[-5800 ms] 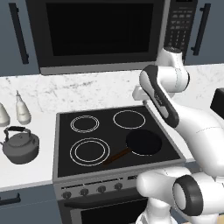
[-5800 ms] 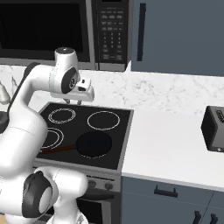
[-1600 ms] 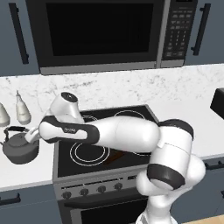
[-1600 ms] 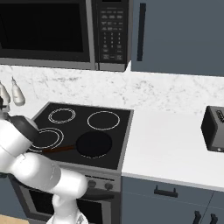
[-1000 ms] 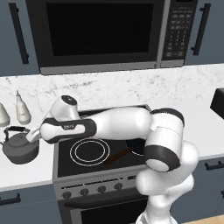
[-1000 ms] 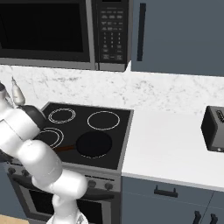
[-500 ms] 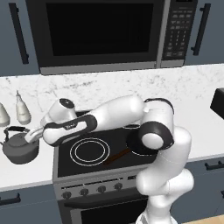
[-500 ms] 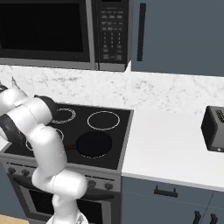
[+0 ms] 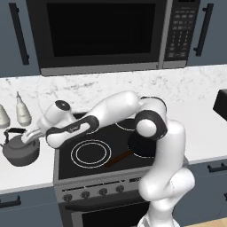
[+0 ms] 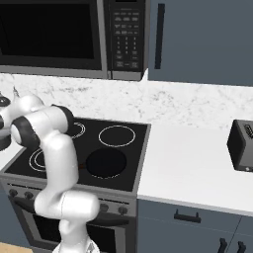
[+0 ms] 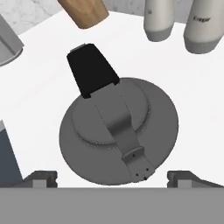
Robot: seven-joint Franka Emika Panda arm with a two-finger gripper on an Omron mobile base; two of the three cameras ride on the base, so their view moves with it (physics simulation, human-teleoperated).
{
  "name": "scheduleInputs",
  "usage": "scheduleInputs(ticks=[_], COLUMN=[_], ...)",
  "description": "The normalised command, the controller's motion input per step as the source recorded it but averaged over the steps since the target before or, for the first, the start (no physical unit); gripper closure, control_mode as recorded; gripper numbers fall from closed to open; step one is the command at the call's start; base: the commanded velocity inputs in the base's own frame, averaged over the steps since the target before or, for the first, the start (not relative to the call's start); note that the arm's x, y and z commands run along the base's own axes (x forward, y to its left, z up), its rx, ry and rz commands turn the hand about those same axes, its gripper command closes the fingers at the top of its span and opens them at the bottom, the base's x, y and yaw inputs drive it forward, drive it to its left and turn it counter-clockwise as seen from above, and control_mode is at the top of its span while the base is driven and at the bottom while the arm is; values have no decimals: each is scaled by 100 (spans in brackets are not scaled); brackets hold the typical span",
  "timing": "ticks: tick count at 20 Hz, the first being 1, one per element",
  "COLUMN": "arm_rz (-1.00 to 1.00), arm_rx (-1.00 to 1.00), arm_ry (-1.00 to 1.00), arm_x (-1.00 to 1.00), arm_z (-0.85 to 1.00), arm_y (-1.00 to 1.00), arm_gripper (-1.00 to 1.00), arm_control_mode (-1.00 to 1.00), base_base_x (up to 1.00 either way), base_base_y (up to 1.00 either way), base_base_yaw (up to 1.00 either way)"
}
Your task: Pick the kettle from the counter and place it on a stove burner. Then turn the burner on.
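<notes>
Fingers (image 11: 112,177) stand spread wide, one tip at each bottom corner of the hand view, with the kettle (image 11: 119,131) between and beyond them; nothing is pinched, and whether the tips touch the kettle's body cannot be told. From above, the kettle shows its round grey lid and a black handle (image 11: 91,70) slanting toward the upper left. It sits on the white table (image 11: 39,87), with two pale bottles (image 11: 180,19) and a brown wooden thing (image 11: 83,11) near it at the top edge. In the left base view the arm reaches left across the stove (image 9: 106,148) and the hand hangs just over the kettle (image 9: 20,148), which stands on the table left of the stove. A black frying pan (image 9: 139,146) rests on the front right burner.
</notes>
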Motion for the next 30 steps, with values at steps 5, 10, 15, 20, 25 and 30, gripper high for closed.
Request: scheduleInputs(ticks=[5,10,15,20,25,30], arm_rz=[0,0,0,0,0,-2], arm_rx=[0,0,0,0,0,0], arm_ry=[0,0,0,0,0,0], arm_x=[23,21,22,21,13,0], arm_z=[0,-6,-9,-10,-9,-1], arm_y=[14,2,0,4,12,4], arm_gripper=[-100,-100,-100,-100,-100,100], arm_control_mode=[-100,-100,-100,-100,-100,-100], base_base_x=[0,0,0,0,0,0], base_base_y=[0,0,0,0,0,0], base_base_yaw=[0,0,0,0,0,0])
